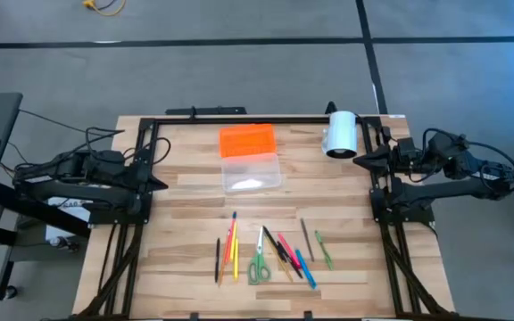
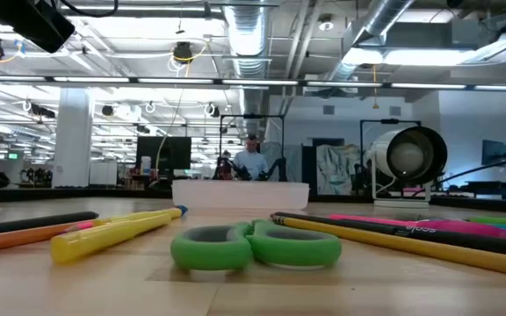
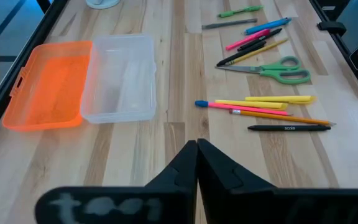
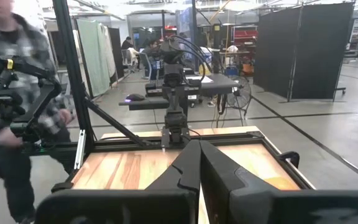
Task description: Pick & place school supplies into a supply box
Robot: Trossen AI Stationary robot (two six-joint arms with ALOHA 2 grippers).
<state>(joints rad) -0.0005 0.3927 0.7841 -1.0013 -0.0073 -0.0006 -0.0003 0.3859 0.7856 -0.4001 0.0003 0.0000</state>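
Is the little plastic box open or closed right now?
Open. The box has its orange lid flipped flat beside it on the table, and the clear tray looks empty; the pens lie outside it.

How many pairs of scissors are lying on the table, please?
1. The green-handled scissors lie in the middle of the row of pens and pencils; none seems hidden.
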